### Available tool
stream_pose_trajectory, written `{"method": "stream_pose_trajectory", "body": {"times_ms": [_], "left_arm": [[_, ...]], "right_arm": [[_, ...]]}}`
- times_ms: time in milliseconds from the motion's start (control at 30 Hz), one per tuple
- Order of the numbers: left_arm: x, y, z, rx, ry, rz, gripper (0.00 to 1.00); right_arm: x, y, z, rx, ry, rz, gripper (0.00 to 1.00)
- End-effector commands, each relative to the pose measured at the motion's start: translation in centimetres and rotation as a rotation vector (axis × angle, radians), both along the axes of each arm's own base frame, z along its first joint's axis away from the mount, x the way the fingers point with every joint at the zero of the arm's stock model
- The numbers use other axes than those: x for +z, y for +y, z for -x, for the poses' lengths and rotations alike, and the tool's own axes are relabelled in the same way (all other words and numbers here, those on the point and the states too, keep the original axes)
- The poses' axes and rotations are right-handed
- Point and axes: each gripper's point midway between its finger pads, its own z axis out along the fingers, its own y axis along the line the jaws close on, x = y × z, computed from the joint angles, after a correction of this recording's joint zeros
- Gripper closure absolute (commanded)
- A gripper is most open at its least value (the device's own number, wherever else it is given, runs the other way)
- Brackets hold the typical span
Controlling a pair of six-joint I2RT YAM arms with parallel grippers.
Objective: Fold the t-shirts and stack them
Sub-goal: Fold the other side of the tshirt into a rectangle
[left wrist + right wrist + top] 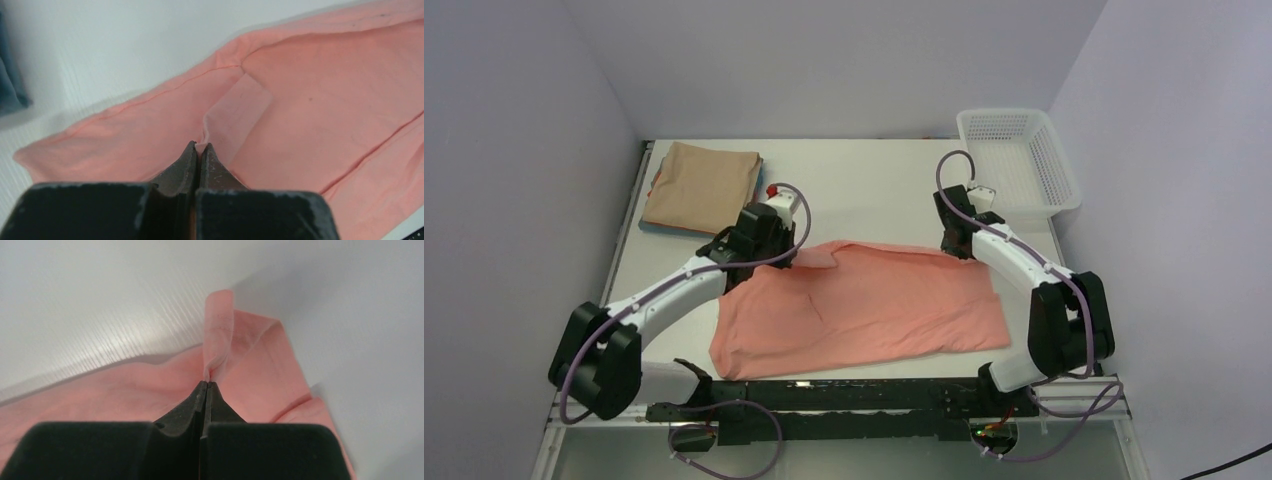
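A salmon-pink t-shirt [864, 305] lies spread across the middle of the table, folded lengthwise. My left gripper [786, 258] is shut on its far left edge; in the left wrist view [200, 146] a pinch of pink cloth [235, 110] sits between the fingertips. My right gripper [956, 250] is shut on the far right corner; in the right wrist view [206, 383] a fold of the pink cloth [250, 355] rises from the tips. A folded tan t-shirt [704, 185] lies at the back left on a stack with blue and reddish edges [652, 222].
A white mesh basket [1019, 160] stands at the back right corner, just behind my right arm. A dark blue cloth edge [10, 85] shows at the left of the left wrist view. A black rail [844, 400] runs along the near edge.
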Motion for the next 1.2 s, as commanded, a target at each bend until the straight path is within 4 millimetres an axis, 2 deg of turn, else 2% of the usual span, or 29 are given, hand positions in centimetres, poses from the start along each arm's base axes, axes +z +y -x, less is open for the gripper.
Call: {"method": "stream_pose_trajectory", "body": {"times_ms": [0,167,367,733,1033,1167], "left_arm": [[0.6,1.3,2.1,0.108,-0.011,0.037,1.00],[0.7,1.6,5.0,0.130,0.009,0.116,1.00],[1.1,3.5,7.1,0.205,0.025,0.118,1.00],[0.9,5.4,11.5,0.241,0.052,0.215,1.00],[-0.1,4.7,14.1,0.194,0.123,0.287,1.00],[-0.7,3.7,15.2,0.133,0.170,0.316,1.00]], "right_arm": [[0.7,-0.8,1.4,0.014,-0.005,0.033,1.00],[1.2,-1.6,2.6,0.006,-0.015,0.047,1.00],[2.2,-2.5,3.2,0.014,-0.026,0.086,1.00],[1.4,-3.8,4.5,-0.001,0.020,0.143,1.00],[1.6,-3.3,4.8,0.018,0.015,0.109,1.00],[0.9,-3.3,5.2,0.019,0.036,0.112,1.00]]}}
